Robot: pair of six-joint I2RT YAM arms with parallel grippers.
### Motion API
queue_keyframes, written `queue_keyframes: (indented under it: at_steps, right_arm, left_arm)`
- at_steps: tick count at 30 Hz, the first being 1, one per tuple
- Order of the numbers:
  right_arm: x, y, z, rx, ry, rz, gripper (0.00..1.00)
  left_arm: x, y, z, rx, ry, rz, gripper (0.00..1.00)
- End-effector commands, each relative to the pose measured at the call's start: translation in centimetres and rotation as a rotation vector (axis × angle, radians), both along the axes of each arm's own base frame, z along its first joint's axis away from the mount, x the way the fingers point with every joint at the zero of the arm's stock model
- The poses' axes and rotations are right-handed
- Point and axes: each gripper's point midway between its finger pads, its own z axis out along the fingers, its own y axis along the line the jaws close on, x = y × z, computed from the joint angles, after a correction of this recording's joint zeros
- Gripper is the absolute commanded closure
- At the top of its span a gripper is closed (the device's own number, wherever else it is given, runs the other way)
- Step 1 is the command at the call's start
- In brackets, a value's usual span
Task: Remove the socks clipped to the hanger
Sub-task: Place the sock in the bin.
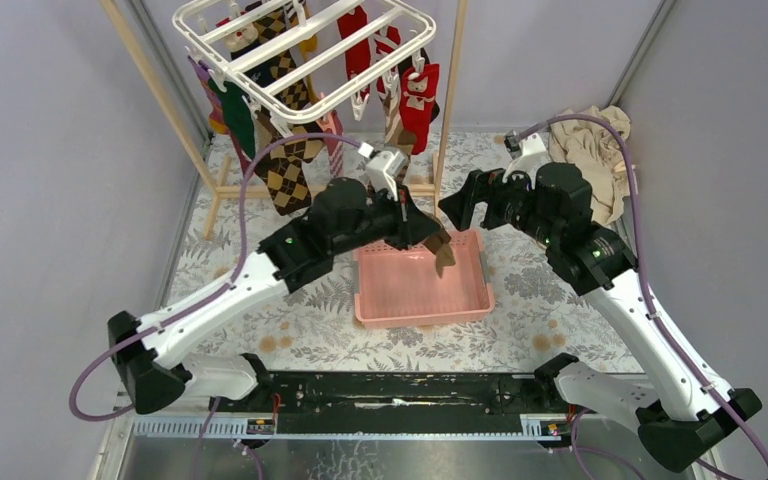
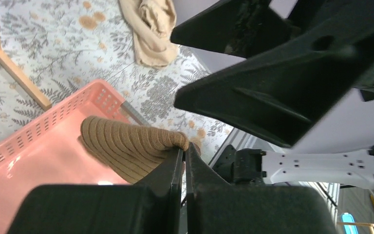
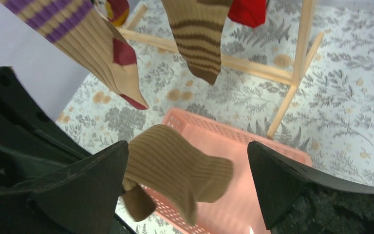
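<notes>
Pinched flat between the closed fingers of the left gripper point(image 2: 185, 148), tan ribbed sock point(image 2: 126, 144), dangling over the pink basket point(image 2: 39, 129) toward its far right corner; whether touching the basket floor, impossible to tell; right gripper point(image 3: 187, 146) just beside, jaws spread wide and holding nothing, one finger on each side of the hanging sock; basket at the middle of the table point(image 1: 290, 340), well apart from the near edge; white hanger point(image 1: 305, 62) high over the far edge of the table, toward the far left corner, slung inside a wooden frame point(image 1: 450, 100) and beyond the basket's far edge; clipped beneath it, red socks point(image 1: 415, 100), argyle sock point(image 1: 285, 175), green sock point(image 1: 235, 115), brown-striped sock point(image 3: 197, 39), purple-striped sock point(image 3: 78, 29); crumpled beige cloth point(image 1: 595, 150) heaped at the far right corner.
</notes>
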Motion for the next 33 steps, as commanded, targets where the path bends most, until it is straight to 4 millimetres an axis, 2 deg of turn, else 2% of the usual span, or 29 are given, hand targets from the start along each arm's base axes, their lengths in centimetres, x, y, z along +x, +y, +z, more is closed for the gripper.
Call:
queue_keyframes:
  at_steps: [1, 2, 3, 4, 6, 14, 15, 16, 19, 22, 26, 30, 33]
  right_arm:
    - [0.0, -1.1, -0.8, -0.038, -0.007, -0.030, 0.00]
    - [0.0, -1.3, -1.0, -0.049, -0.005, -0.037, 0.00]
    - [0.1, -1.5, -1.1, -0.059, -0.007, -0.044, 0.00]
    - [0.3, -1.8, -1.2, -0.066, -0.007, -0.053, 0.00]
    - [0.6, -2.1, -1.2, -0.076, -0.010, -0.065, 0.00]
    - [3.2, -0.5, -0.7, -0.023, -0.005, 0.008, 0.00]
    - [3.7, -0.2, -0.4, -0.013, -0.010, 0.023, 0.00]
    - [4.4, 0.2, -0.1, -0.001, -0.022, 0.037, 0.00]
    - [6.1, 1.9, 1.1, 0.046, -0.079, 0.096, 0.01]
    - [7.8, 3.7, 1.3, 0.095, -0.134, 0.156, 0.04]
    - [10.1, 5.6, 0.5, 0.147, -0.178, 0.209, 0.07]
    - [9.9, 8.0, 0.7, 0.247, -0.167, 0.316, 0.17]
    - [8.7, 9.7, 0.3, 0.208, -0.183, 0.312, 0.19]
  left_arm:
    - [1.3, -1.9, -2.8, 0.023, -0.020, 0.029, 1.00]
    - [1.3, -2.2, -4.0, 0.044, -0.005, 0.029, 0.93]
    - [1.4, -2.3, -5.1, 0.064, 0.010, 0.034, 0.75]
    - [1.5, -2.2, -6.0, 0.077, 0.019, 0.046, 0.65]
    - [1.8, -1.4, -7.0, 0.100, 0.019, 0.083, 0.51]
    - [1.8, 2.3, -5.7, 0.157, -0.025, 0.183, 0.34]
    - [1.5, 2.7, -5.4, 0.156, -0.028, 0.189, 0.15]
    - [1.2, 3.2, -5.2, 0.153, -0.029, 0.193, 0.03]
    - [0.2, 4.7, -3.9, 0.115, -0.034, 0.211, 0.01]
    - [-1.1, 6.4, -2.3, 0.078, -0.045, 0.223, 0.01]
    - [-2.5, 9.0, -0.5, 0.042, -0.060, 0.259, 0.01]
    - [-3.3, 12.8, 0.5, 0.016, -0.062, 0.357, 0.01]
    - [-3.3, 16.2, -0.2, 0.046, -0.050, 0.479, 0.01]
